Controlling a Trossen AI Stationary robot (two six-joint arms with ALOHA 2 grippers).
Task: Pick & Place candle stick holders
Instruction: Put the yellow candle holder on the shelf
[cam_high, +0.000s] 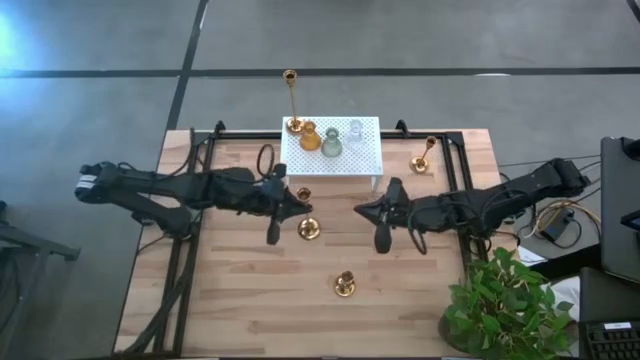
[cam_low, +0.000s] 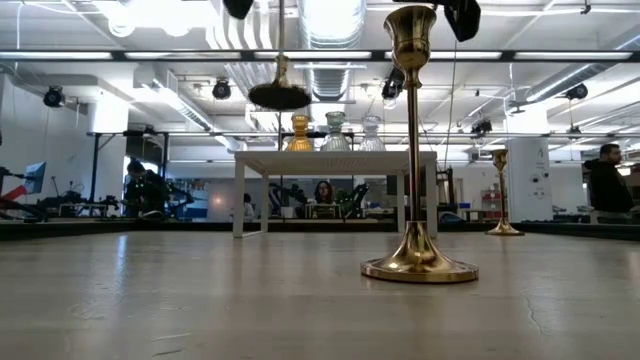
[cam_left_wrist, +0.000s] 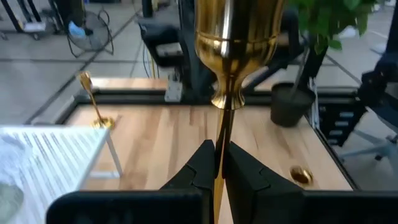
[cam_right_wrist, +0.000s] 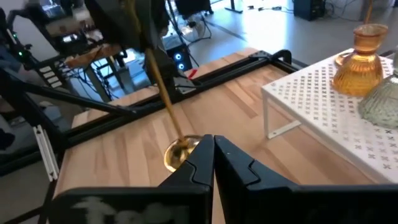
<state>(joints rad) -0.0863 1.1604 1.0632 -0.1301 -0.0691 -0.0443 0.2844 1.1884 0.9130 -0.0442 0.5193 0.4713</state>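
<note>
Left end effector pinches 1 tall brass stick at mid-desk. Right end effector pressed together, holding nothing. 4 holders on white rack: 1 tall brass, 1 amber, 1 green, 1 clear. 2 more brass on desk.

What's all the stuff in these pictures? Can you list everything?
Rack candlestick: one, brass, tall, at the rack's far left corner.
Held candlestick: one, brass, over the table's middle.
Right candlestick: one, brass, on the table right of the rack.
Front candlestick: one, brass, on the table near its front edge.
Glass holders: three, amber, grey-green, clear, on the rack.
Rack: one, white, table's far middle.
Table: one, light wood.
Plant: one, green, by the front right corner.
People: a few, far off in the room.
Left gripper: black, shut on the held candlestick's stem.
Right gripper: black, shut, empty, middle right.
</note>
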